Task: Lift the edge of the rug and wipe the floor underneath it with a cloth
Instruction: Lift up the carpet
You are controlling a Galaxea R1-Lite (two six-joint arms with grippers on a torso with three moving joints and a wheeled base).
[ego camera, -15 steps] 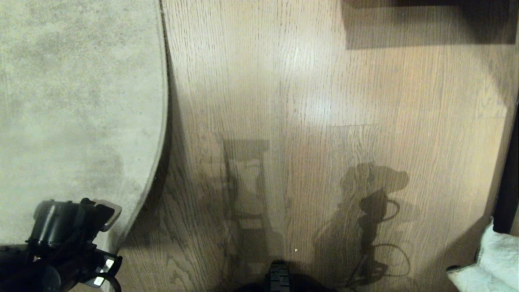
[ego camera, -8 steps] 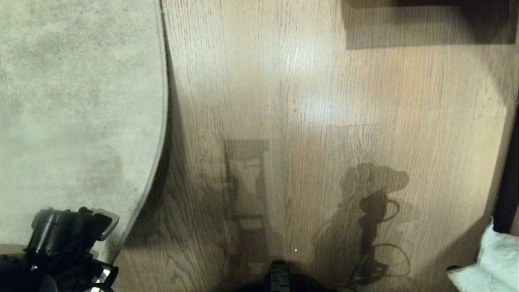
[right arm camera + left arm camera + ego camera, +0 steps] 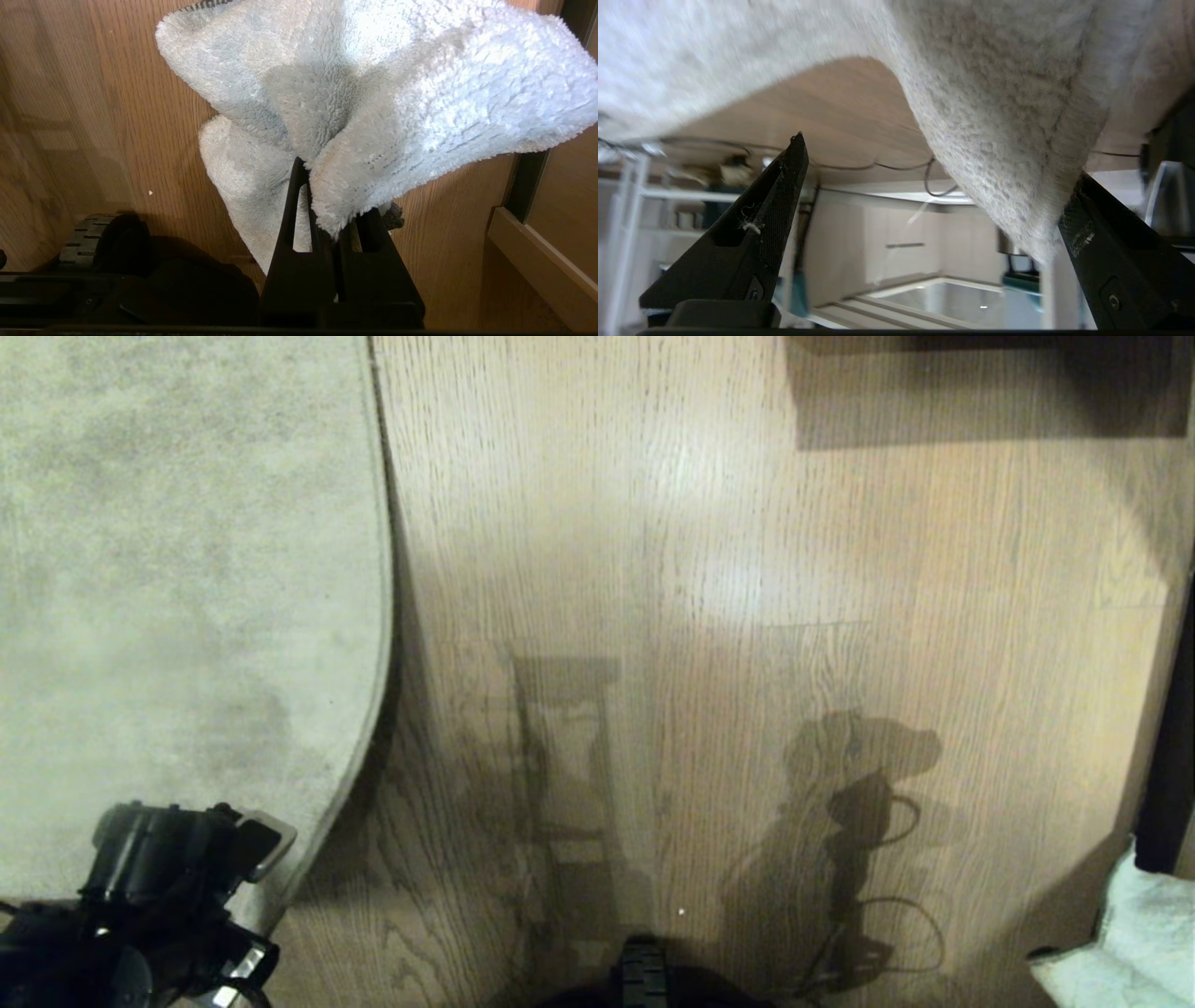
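The mottled beige rug [image 3: 177,579] covers the left of the head view, and the rug edge [image 3: 385,616] curves down to a near corner raised off the floor [image 3: 709,579], with a shadow beneath. My left gripper [image 3: 254,903] stands open at that corner. In the left wrist view the rug corner [image 3: 1008,140] hangs between the spread fingers [image 3: 780,196], resting against one of them. My right gripper [image 3: 329,205] is shut on the pale blue-white cloth [image 3: 373,93], which shows at the lower right of the head view as the cloth [image 3: 1144,933].
Dark furniture [image 3: 990,373] casts a shadow at the far side. A dark upright post [image 3: 1167,775] stands at the right. My own base [image 3: 644,980] is at the near edge. A wooden ledge [image 3: 537,266] lies beside the right gripper.
The left gripper has shifted slightly to the right and rolled a little, and the rug's near edge has moved a touch right with it. The right arm has stayed still.
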